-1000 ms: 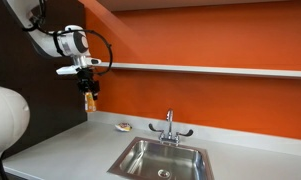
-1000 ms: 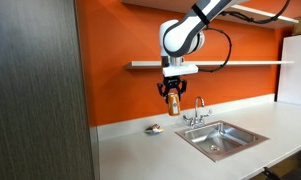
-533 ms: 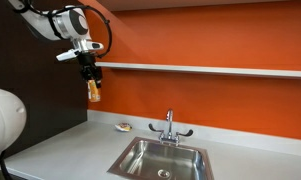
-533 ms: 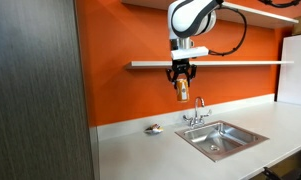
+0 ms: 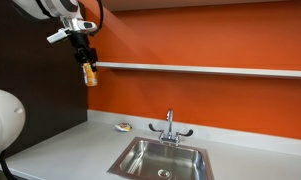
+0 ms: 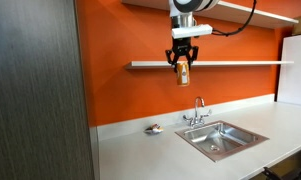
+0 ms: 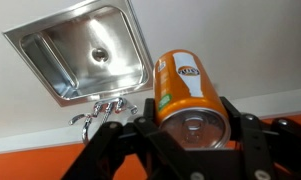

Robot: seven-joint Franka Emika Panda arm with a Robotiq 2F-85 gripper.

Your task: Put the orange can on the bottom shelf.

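Roughly halfway, by the look of it: the orange can [image 6: 182,72] is clear of the worktop [image 6: 140,155] and hangs in the air, clamped upright between the fingers [image 7: 245,140], which press against its sides just under the rim. In both exterior views it sits at about the height of the bottom shelf [image 6: 240,64], near the board's end, with its base hanging below the board's level. How far out from the wall it is cannot be told. What is left, I judge, is to bring the base above the board, carry the can in over it, set it down and let go. As for containers, the sink [image 5: 160,160] below the faucet [image 5: 169,125] holds nothing; the wrist view shows a bare steel basin with only its drain. The can's metallic top faces the wrist camera and looks sealed, so its contents stay unseen. A small flat pale object [image 5: 123,126] lies on the worktop beside the sink.
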